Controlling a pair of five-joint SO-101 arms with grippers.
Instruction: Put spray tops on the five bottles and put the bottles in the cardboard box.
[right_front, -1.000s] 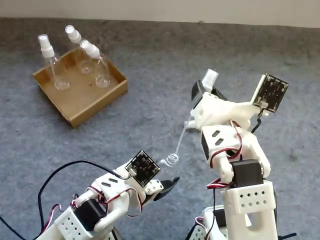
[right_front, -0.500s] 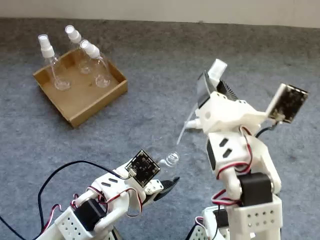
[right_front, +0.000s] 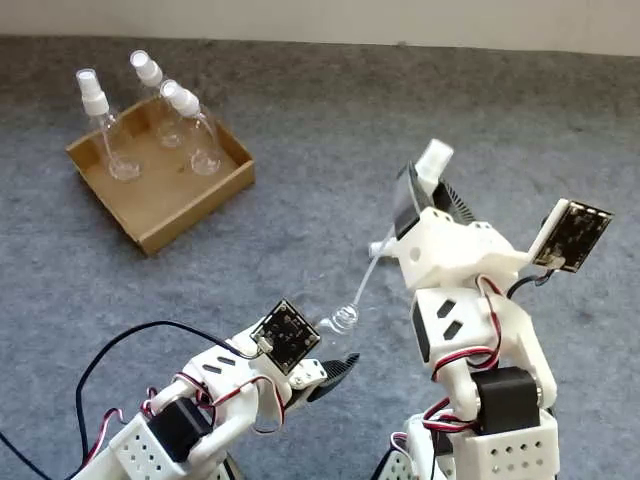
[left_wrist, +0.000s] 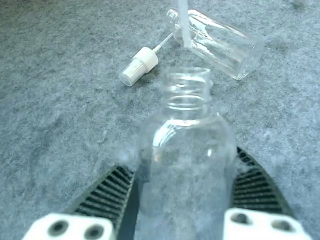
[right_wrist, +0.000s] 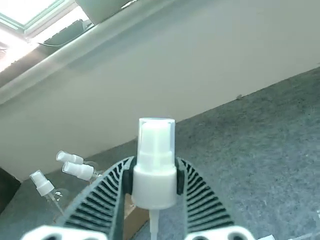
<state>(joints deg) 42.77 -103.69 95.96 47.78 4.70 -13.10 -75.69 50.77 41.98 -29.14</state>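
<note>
Grey carpet (right_front: 300, 130): covers the whole table area in the high view.
Cardboard box (right_front: 160, 200): upper left of the high view, open top, sitting flat on the carpet.
Capped bottles (right_front: 195, 130): three clear ones inside the box, along its far side, white tops on, standing or leaning.
Left gripper (left_wrist: 182, 170): lower centre of the high view, closed around the body of the open bottle, one ribbed black finger on each side.
Open bottle (left_wrist: 185, 150): clear, no top, threaded neck bare, pointing away from the left gripper; its neck shows at centre of the high view (right_front: 343, 318).
Right gripper (right_wrist: 155, 165): right of centre in the high view, raised off the carpet, clamped on the spray top at its collar.
Spray top (right_wrist: 155, 170): white, nozzle end sticking out past the fingertips.
Dip tube (right_front: 365, 280): thin, clear, hangs from the spray top down and left, tip just by the open bottle's mouth, not inside in the left wrist view.
Spare bottle (left_wrist: 220, 42): clear, uncapped, lying on its side on the carpet beyond the open bottle.
Loose spray top (left_wrist: 139, 65): white, lying on the carpet near the spare bottle's neck.
</note>
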